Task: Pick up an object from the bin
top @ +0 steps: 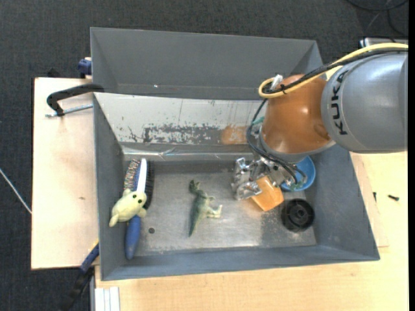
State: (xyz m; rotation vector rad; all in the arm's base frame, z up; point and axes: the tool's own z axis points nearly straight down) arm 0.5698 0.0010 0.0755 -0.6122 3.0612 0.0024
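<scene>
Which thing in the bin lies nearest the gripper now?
The orange block, right beside the gripper; the black disc, green dinosaur and yellow plush lie farther off.

Bright, even light; glare along the back of the bin (181, 112); soft shadow beneath the arm (369, 102).

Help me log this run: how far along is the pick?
Done: the gripper is low in the grey metal bin, right side, beside a small orange block. In hand: nothing shows lifted; the block seems to lie on the floor near a black round cap. Left: grip and raise one thing.
</scene>
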